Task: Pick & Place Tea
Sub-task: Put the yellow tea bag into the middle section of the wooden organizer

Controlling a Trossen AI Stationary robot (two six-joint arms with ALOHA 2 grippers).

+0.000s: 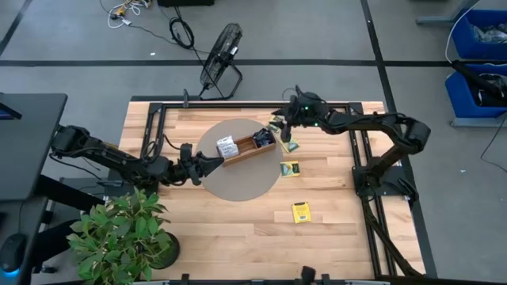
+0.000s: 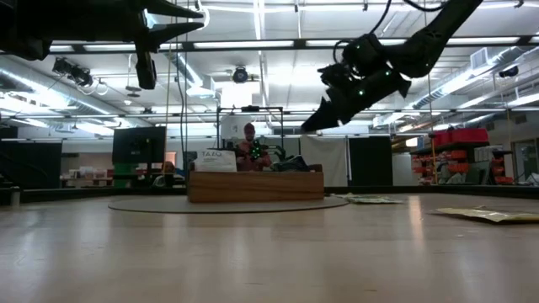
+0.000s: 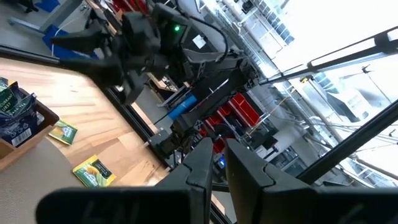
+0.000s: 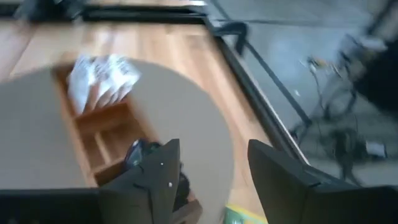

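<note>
The long wooden tray [image 1: 242, 152] lies on a round grey mat [image 1: 238, 184]. White packets [image 1: 226, 146] fill its left compartment, and dark packets [image 1: 261, 140] sit in its right one. Several green-yellow packets lie flat on the table: two by the tray's right end [image 1: 290, 146], one farther right [image 1: 290, 168], one nearer [image 1: 301, 211]. My right gripper [image 1: 283, 127] hovers open and empty above the tray's right end, high in the low view [image 2: 316, 124]. The right wrist view shows its fingers [image 4: 214, 174] over the tray [image 4: 93, 143]. My left gripper [image 1: 215, 163] hangs shut over the mat's left side.
A potted plant [image 1: 123, 233] stands at the table's near left corner. A black frame [image 1: 154, 119] runs along the far and side edges. A fan [image 1: 220, 59] stands on the floor beyond the far edge. Bare wood [image 1: 238, 229] lies near the front.
</note>
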